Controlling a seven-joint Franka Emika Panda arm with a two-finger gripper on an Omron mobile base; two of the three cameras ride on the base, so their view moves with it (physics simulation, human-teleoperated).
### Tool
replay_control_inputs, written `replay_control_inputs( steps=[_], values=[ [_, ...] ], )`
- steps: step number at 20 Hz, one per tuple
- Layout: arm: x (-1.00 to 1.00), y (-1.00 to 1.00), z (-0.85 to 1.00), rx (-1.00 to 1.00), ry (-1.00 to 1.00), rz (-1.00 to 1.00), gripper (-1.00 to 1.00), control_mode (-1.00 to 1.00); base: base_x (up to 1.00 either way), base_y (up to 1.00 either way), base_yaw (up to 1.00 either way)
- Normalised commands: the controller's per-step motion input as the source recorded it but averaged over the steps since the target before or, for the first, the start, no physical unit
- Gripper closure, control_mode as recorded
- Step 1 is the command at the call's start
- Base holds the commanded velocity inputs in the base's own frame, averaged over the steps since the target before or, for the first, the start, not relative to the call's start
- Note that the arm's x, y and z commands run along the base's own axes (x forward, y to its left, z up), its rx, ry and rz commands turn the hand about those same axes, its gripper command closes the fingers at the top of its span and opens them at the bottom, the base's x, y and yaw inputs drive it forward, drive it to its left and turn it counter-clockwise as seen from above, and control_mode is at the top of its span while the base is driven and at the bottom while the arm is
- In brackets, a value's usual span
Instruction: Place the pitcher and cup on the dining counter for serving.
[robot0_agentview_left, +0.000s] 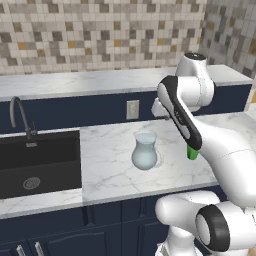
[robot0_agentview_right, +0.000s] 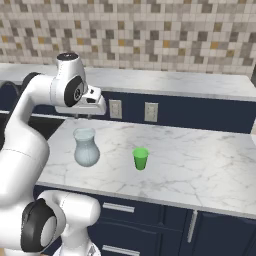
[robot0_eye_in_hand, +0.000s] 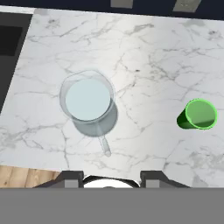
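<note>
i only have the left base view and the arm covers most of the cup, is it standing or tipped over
Observer: Standing. The right base view shows the whole cup upright on the marble worktop.
Operator: touching the pitcher?
Observer: No. The hand view shows bare marble between them.
Operator: end effector holding anything?
Observer: No. In the hand view its fingers stand apart with nothing between them, above the pitcher.

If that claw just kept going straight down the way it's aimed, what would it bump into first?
Probably the pitcher: the gripper looks down on the marble worktop, and the pitcher's handle and rim sit just ahead of the fingers. It could narrowly miss and meet bare marble; depth is unclear. The cup stands well aside.
</note>
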Motion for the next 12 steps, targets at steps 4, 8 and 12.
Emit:
replay_control_inputs(
  steps=[4,8,12],
  values=[
    [-0.12,0.00,-0.14,0.00,0.00,0.00,-1.00,-1.00,0.00,0.00,0.00],
    [-0.11,0.00,-0.59,0.00,0.00,0.01,-1.00,-1.00,0.00,0.00,0.00],
    [0.00,0.00,-0.64,0.00,0.00,0.05,-1.00,-1.00,0.00,0.00,0.00]
  ],
)
